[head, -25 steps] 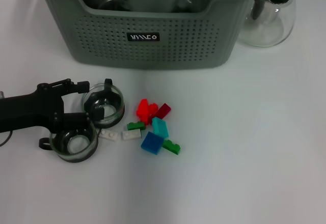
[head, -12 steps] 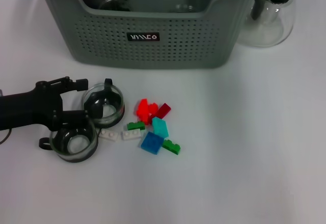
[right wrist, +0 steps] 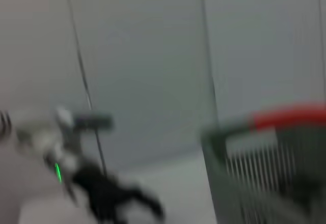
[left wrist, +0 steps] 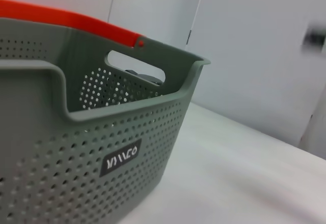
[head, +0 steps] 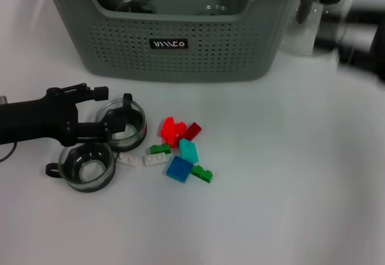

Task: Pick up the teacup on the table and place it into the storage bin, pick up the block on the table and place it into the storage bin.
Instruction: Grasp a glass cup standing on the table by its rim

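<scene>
The left end effector [head: 102, 111] is low over the worktop [head: 289, 187] near its left edge, its fingers open above one teacup [head: 123, 122] but not yet gripping it. For a good grasp it should close gently, because a second teacup [head: 88, 167] stands just beside. The blocks [head: 180, 147] lie near the middle. The storage bin [head: 180, 48] at the far edge already holds glass cups. The right end effector shows blurred at the far right corner.
</scene>
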Robot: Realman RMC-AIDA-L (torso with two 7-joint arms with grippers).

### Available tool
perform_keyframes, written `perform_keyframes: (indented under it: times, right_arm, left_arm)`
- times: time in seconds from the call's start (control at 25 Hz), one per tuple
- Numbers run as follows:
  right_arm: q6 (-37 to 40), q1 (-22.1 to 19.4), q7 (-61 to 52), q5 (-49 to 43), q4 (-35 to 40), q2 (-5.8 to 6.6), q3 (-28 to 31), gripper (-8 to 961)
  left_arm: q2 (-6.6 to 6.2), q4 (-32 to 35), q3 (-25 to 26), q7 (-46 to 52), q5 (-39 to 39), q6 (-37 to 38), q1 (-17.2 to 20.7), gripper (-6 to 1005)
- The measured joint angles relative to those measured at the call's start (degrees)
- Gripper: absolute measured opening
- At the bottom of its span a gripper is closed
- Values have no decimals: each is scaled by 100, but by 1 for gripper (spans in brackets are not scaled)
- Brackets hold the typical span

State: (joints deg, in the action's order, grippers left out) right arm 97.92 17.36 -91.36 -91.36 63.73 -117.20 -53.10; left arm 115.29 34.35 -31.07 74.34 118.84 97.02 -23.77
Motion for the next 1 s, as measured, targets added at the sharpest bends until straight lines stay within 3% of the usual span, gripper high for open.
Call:
perform_keyframes:
  times: [0.12,0.24,0.36,0.44,0.48,0.64,0.68,0.76,0.84,1.0]
  right_arm:
    - [-8,124,-268,-1736,-24,-120,306,438]
    - [5,291,-262,-2617,-36,-179,513,433]
    - [60,442,-313,-3051,-40,-182,558,428]
    - [108,543,-376,-3240,-43,-178,561,424]
    - [118,581,-403,-3322,-43,-174,563,424]
    - [88,681,-436,-3496,-97,-174,565,425]
    - [83,702,-439,-3526,-133,-174,565,425]
    - [77,747,-444,-3577,-215,-165,566,425]
    - [59,766,-440,-3616,-294,-148,570,425]
    - [-37,797,-401,-3691,-464,-127,613,424]
  left_arm:
    - [-22,216,-133,479,34,118,14,890]
    - [22,1145,-244,1512,369,595,62,890]
    - [192,2585,-335,2517,935,1314,56,890]
    - [398,3981,-804,3459,1692,1843,-40,890]
    - [398,3981,-804,3459,1692,1843,-40,890]
    - [705,5361,-2051,4378,2601,1975,-7,890]
    - [820,5623,-2400,4462,2781,1975,51,890]
    - [920,5918,-2915,4521,2864,1901,187,890]
    - [934,6211,-3661,4572,2781,1626,489,890]
    - [917,6224,-4529,4725,2795,906,809,891]
